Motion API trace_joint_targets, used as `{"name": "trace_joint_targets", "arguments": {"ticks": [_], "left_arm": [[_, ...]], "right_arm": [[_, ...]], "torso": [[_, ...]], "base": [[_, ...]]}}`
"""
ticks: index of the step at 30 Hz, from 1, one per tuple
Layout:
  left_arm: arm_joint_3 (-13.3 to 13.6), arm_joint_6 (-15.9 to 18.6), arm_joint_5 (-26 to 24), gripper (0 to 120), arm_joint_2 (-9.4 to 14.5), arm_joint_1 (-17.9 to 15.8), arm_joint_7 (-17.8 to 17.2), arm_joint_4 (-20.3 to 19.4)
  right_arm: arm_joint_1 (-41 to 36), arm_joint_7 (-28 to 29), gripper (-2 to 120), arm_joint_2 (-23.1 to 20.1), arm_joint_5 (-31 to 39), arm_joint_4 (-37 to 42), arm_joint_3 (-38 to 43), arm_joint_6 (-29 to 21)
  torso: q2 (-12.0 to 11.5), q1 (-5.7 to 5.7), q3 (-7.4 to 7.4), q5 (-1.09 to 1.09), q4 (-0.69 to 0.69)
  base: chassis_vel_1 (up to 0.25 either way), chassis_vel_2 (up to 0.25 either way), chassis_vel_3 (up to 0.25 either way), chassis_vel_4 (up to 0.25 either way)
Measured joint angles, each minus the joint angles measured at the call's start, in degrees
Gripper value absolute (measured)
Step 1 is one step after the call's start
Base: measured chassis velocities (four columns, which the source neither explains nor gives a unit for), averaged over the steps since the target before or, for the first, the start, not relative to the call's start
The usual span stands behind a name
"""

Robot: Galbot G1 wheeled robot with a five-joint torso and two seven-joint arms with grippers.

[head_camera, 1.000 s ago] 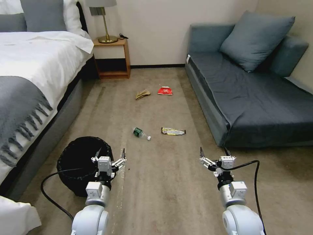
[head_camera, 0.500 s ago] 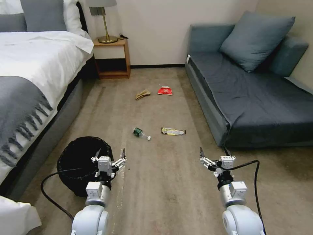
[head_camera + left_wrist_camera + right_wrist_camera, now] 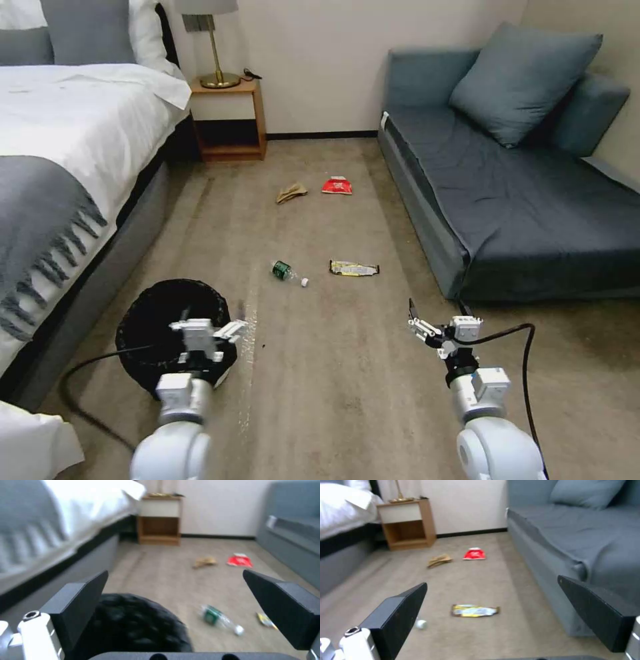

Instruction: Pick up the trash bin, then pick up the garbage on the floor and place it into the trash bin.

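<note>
1. Left gripper [image 3: 208, 319]: nearest item on the left, poised over the near-right part of the trash bin's mouth; jaws spread wide, nothing between them, as confirmed by the left wrist view [image 3: 175, 610].
2. Right gripper [image 3: 437, 313]: near right, raised above bare carpet [image 3: 347, 400], well apart from the bin; jaws spread wide and empty, likewise in the right wrist view [image 3: 491, 615].
3. Trash bin [image 3: 143, 327]: round, black, lined with a crinkly black bag, upright on the carpet at near left, just beside the bed [image 3: 67, 153]; seen in the left wrist view [image 3: 133, 627] below the fingers.
4. Green bottle [image 3: 285, 271]: on its side at mid-floor, white cap toward the near right; beyond and right of the bin.
5. Yellow-and-dark wrapper [image 3: 354, 269]: flat on the carpet, just right of the bottle, apart from it.
6. Crumpled brown paper bag [image 3: 292, 193]: farther along the floor, centre-left.
7. Red snack packet [image 3: 337, 185]: just right of the paper bag, not touching.
8. Nightstand [image 3: 229, 120]: far left against the wall, lamp [image 3: 215, 50] on top.
9. Sofa [image 3: 520, 180]: along the right side, cushion [image 3: 523, 80] at the far end.
</note>
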Motion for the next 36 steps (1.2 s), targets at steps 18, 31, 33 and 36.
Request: {"name": "trace_joint_targets", "arguments": {"ticks": [18, 31, 33, 36], "left_arm": [[-13.4, 8.7, -18.5, 98, 5.4, 8.1, -10.9, -15.9], [-14.6, 9.5, -22.1, 98, 14.5, 4.4, -11.8, -1.5], [-14.6, 9.8, -23.2, 98, 15.6, 3.3, -12.1, 1.5], [-14.7, 11.7, -27.7, 98, 16.9, 1.2, -13.1, 6.9]], "right_arm": [[-1.8, 5.7, 100, -10.2, 20.8, 14.0, -6.4, -13.6], [-0.2, 4.6, 100, -10.0, 20.8, 11.1, -6.1, -10.9], [0.2, 4.5, 100, -10.0, 20.7, 10.6, -5.7, -10.7], [0.4, 4.5, 100, -10.3, 20.7, 9.7, -5.1, -10.3]], "torso": [[0.0, 0.00, 0.00, 0.00, -0.01], [0.0, 0.00, 0.00, -0.01, -0.01], [0.0, 0.00, 0.00, -0.02, -0.01], [0.0, 0.00, 0.00, -0.01, -0.01]], "base": [[0.000, 0.000, 0.000, 0.000], [0.000, 0.000, 0.000, 0.000], [0.000, 0.000, 0.000, 0.000], [0.000, 0.000, 0.000, 0.000]]}}
